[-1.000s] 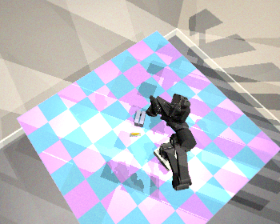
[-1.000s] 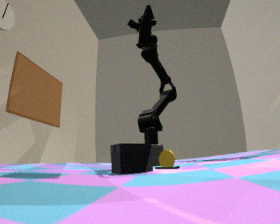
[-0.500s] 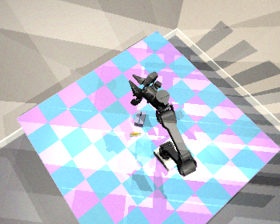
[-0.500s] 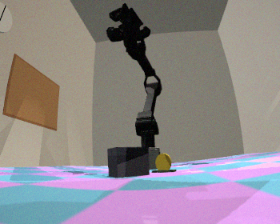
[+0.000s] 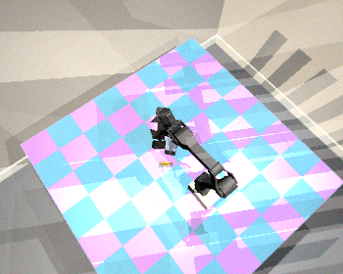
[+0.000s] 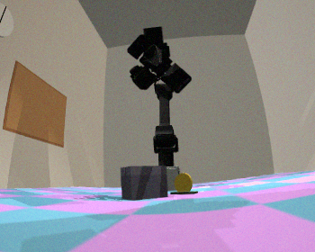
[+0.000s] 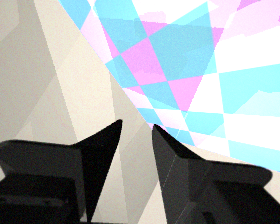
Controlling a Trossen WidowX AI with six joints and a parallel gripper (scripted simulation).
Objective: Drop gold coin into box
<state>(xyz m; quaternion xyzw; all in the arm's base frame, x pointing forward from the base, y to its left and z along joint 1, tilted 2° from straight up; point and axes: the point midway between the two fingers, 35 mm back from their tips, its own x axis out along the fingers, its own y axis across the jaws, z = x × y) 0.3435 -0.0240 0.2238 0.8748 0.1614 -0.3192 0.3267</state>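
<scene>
The gold coin [image 5: 166, 163] [image 6: 184, 183] stands on edge in the flat dark-green holder [image 6: 193, 193]. The grey box [image 5: 171, 146] [image 6: 144, 183] stands close to the holder; its slot cannot be made out, and the arm partly covers the box in the top view. My gripper [image 6: 159, 78] [image 7: 137, 125] is in the air, high above the box and the coin in the exterior view. Its fingers stand partly open with nothing between them. The wrist view shows a wall and part of the checkered floor beyond the fingertips, with neither coin nor box between them.
The arm's pale base plate [image 5: 200, 197] is on the checkered floor [image 5: 106, 205] [image 6: 206, 229], to the right of the coin in the top view. A brown board [image 6: 35, 105] hangs on the wall, far behind. A small dark-green edge shows at the wrist view's upper right border.
</scene>
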